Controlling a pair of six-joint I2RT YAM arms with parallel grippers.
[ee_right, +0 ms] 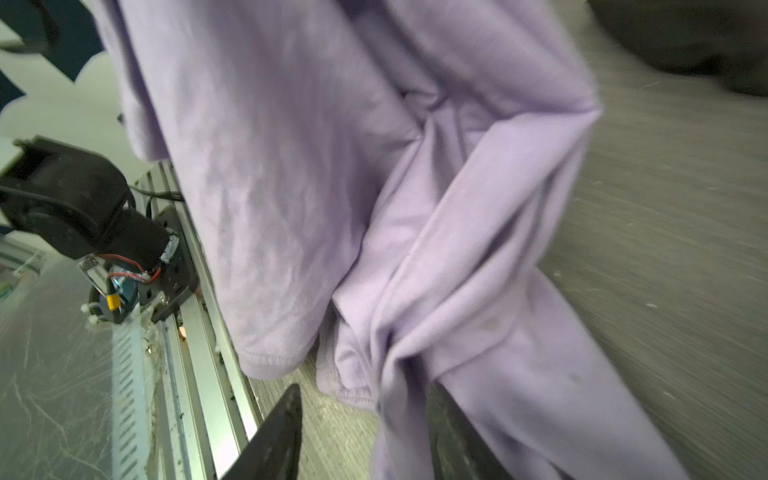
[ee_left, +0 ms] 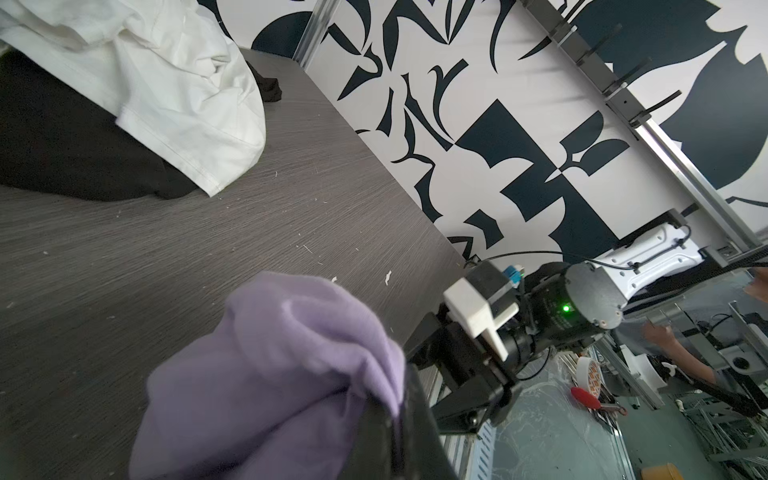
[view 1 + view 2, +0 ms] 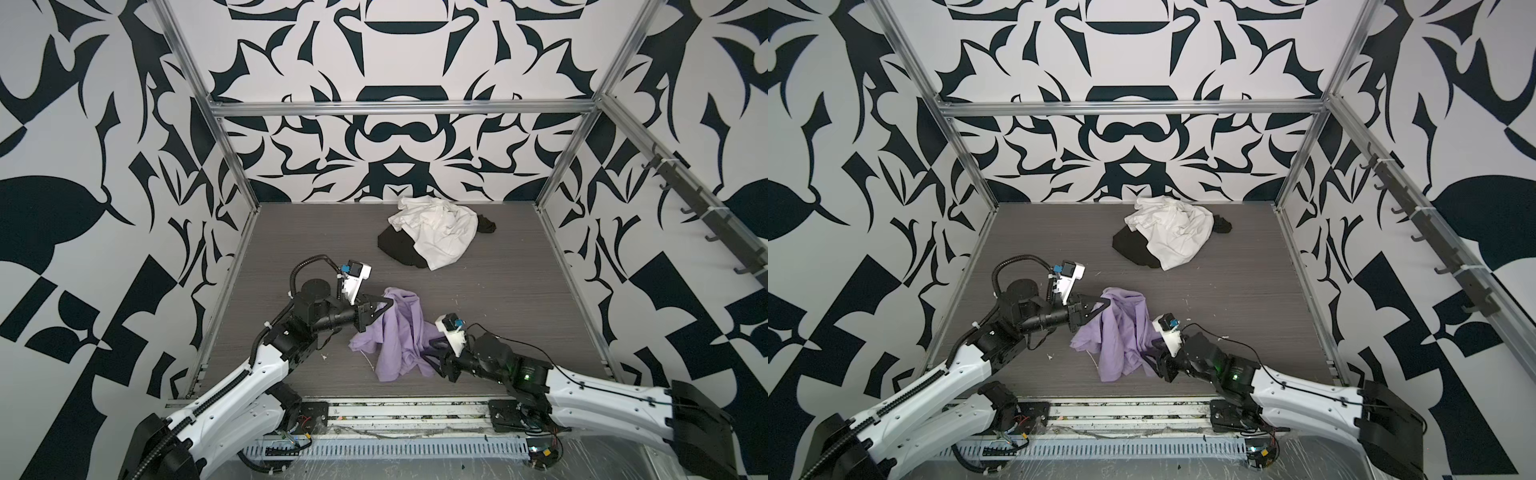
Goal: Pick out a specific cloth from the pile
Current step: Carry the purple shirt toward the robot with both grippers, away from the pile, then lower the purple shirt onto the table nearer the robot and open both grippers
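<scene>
- Pinching the cloth [image 3: 399, 340] by its top fold, the left hand [image 3: 383, 306] is clenched on it and holds it raised; the lower folds rest on the worktop [image 3: 519, 299].
- Right hand [image 3: 432, 355] sits at the cloth's near right edge, released, jaws apart with a fold loose between its fingers [image 1: 274, 440].
- Cloth is well apart from the pile [image 3: 432, 232] at the back.

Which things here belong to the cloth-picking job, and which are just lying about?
Job: lavender soft fabric garment; left gripper shut on it; right gripper open, fabric between jaws.
Lying about: crumpled white fabric garment; black fabric garment under it; small black fabric piece.
</scene>
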